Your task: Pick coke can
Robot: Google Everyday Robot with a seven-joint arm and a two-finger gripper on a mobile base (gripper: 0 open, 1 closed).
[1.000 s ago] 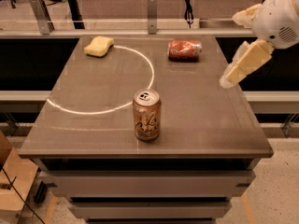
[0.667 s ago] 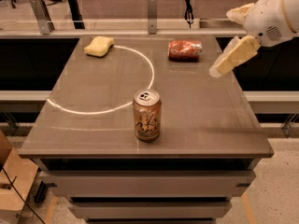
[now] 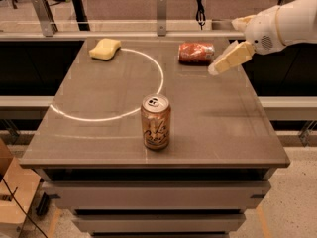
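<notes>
The coke can (image 3: 196,53) is red with pale markings and lies on its side at the back right of the table (image 3: 99,98). My gripper (image 3: 224,45) hangs just to the right of the can, well above the tabletop. Its cream fingers (image 3: 229,59) are spread apart and hold nothing. The lower finger's tip is close to the can's right end and does not touch it.
A tan-and-gold can (image 3: 156,122) stands upright near the front middle. A yellow sponge (image 3: 105,48) lies at the back left. A white arc (image 3: 148,63) is drawn on the tabletop. A rail (image 3: 124,26) runs behind the table.
My gripper has moved left and toward the back of the table, from beyond the right edge to right beside the coke can. The objects have not moved.
</notes>
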